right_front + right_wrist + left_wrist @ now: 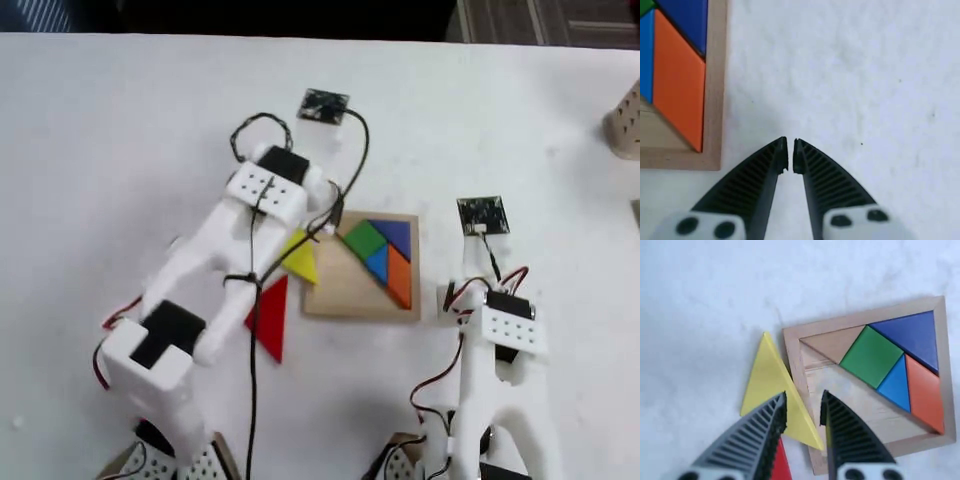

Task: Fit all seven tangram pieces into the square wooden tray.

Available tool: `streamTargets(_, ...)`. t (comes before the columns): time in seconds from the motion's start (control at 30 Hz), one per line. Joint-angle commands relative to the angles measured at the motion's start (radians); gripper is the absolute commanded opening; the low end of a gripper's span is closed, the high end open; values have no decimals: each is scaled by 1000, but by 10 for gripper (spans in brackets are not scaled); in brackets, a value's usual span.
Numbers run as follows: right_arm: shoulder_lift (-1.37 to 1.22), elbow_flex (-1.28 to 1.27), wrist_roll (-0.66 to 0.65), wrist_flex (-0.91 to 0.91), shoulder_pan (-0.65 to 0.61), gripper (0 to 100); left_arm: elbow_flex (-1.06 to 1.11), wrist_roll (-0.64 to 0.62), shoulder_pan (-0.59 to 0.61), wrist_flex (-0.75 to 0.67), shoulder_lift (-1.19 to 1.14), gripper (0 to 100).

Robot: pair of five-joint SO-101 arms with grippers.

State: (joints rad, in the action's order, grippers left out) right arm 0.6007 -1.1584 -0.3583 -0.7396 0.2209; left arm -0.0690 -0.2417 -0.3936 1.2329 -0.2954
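My left gripper (803, 407) hangs with its jaws a little apart, one finger over the yellow triangle (772, 385) and the other over the left side of the square wooden tray (860, 320). The yellow triangle touches the tray's left rim. The red triangle (270, 318) lies on the table (100, 150), nearer and just left of the tray.

The tray's far right part holds five pieces:
- a wood-coloured triangle (832, 342)
- a green square (871, 356)
- a dark blue triangle (912, 337)
- a light blue triangle (895, 385)
- an orange parallelogram (925, 392)

My right gripper (790, 150) has its jaws almost together on nothing, over table just right of the tray's near right corner.
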Motion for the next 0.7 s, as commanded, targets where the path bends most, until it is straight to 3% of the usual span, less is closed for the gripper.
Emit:
streamTargets(0.0,21,3,-11,15,8,31,-68,11,15,54,24,120)
streamTargets(0.13,21,3,-11,15,8,31,-43,11,133,86,64,120)
streamTargets(0.27,21,2,-11,15,8,31,54,5,211,29,45,120)
streamTargets(0.43,21,2,-11,15,8,31,101,3,214,-98,-19,124)
streamTargets(0.67,21,2,-12,13,8,31,95,2,157,-135,-139,124)
